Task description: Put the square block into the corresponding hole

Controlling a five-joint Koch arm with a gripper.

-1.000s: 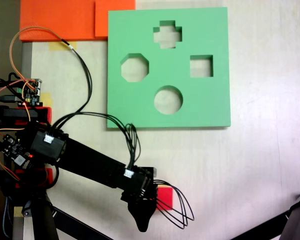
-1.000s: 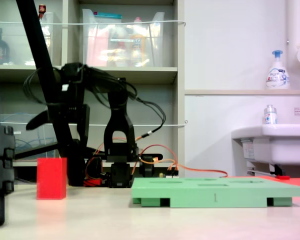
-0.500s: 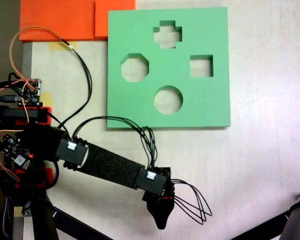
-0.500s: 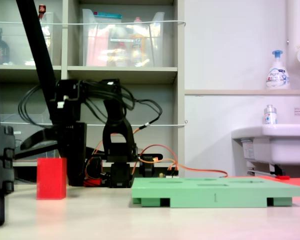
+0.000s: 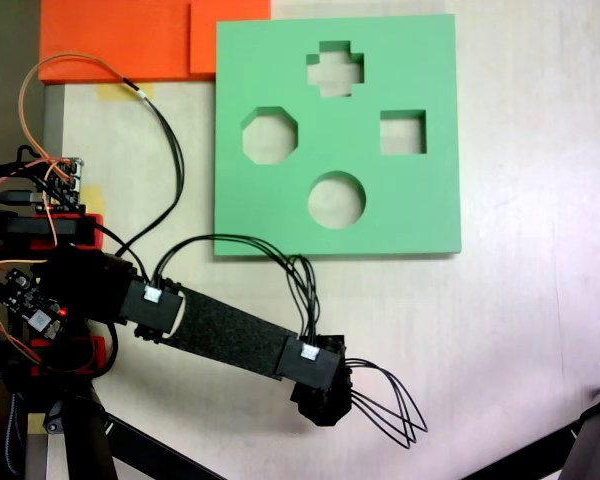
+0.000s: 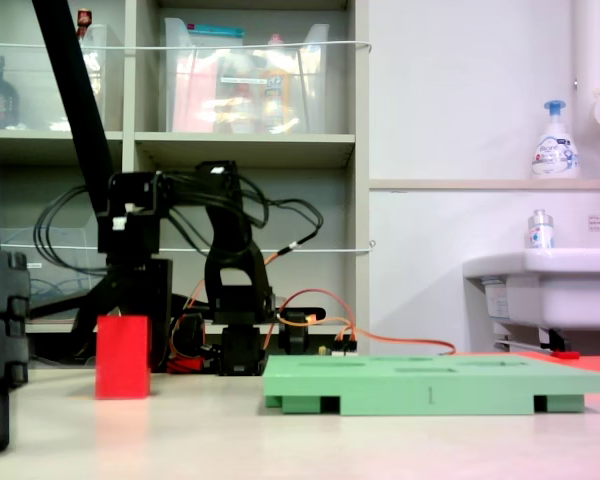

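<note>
Here the green foam board [image 5: 337,135] lies flat on the table [image 5: 510,330], and its four cut-outs hold nothing. The square hole [image 5: 403,132] sits toward the board's right side in the fixed view from above, with the cross-shaped cut-out [image 5: 335,69] up and to its left, the octagonal cut-out [image 5: 270,135] well to its left, and the round cut-out [image 5: 337,200] below and to its left. In the low fixed view the board [image 6: 435,382] shows as a thick slab resting on the tabletop.

The square block [image 6: 122,356] stands upright on the table, well apart from the board, off the board's left end in that low view. There it reads as taller than wide, its long axis vertical, flat top level, one face turned to the camera. From above it is covered by the arm.

The gripper [image 5: 322,405] hangs well below the board's lower edge in the fixed view from above, pointing down so that its body hides the jaws. In the low view its black body stands just behind and above the block, and I cannot tell whether the jaws are spread, narrowed or touching the block.

On the shelves [image 6: 245,150] behind the board stand clear plastic bins [image 6: 245,75] with indistinct contents.
</note>
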